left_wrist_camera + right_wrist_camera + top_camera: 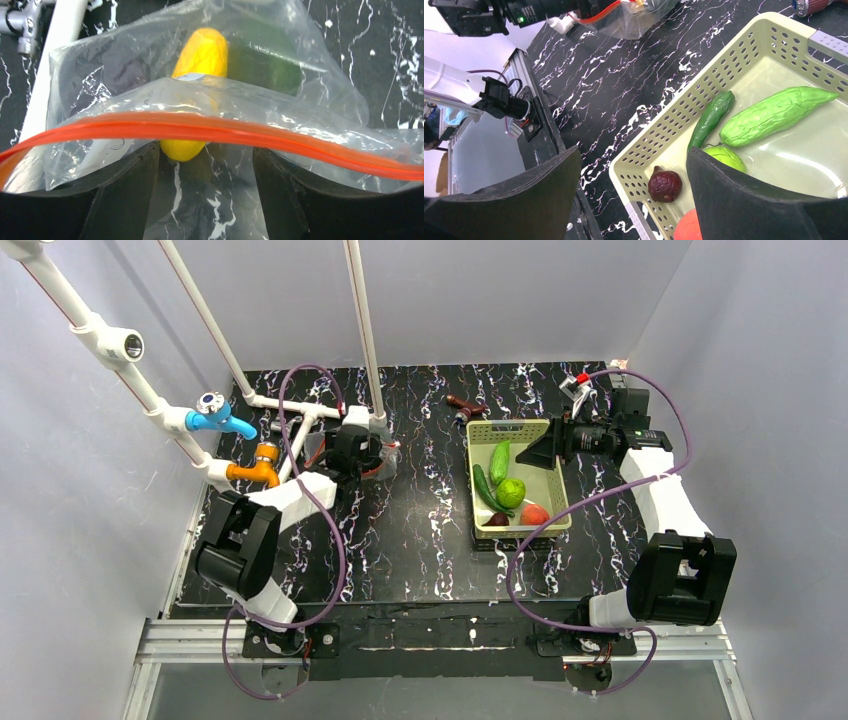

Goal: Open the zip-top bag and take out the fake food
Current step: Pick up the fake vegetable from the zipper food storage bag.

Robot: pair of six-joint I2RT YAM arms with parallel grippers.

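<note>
The zip-top bag (300, 95) lies by the white pipe at the table's back left (386, 458). Its orange zipper strip (200, 129) runs across just past my left gripper (205, 150). That gripper is open, with clear film, table and the yellow piece's end showing between its fingers. Inside the bag sit a yellow piece (202, 52) and a dark green piece (270, 67). My right gripper (631, 155) hangs open over the back part of the basket (684, 110). In the basket lie a cucumber (711, 117), a bumpy green gourd (769, 117), a round green fruit (724, 156), a tomato (689, 227) and a dark wrinkled fruit (665, 185).
A white pipe frame (205, 315) with blue (220, 422) and orange (255, 470) fittings stands at the left; one pipe (55, 50) runs beside the bag. A brown object with a handle (465, 405) lies behind the basket (520, 530). Grey walls enclose the table.
</note>
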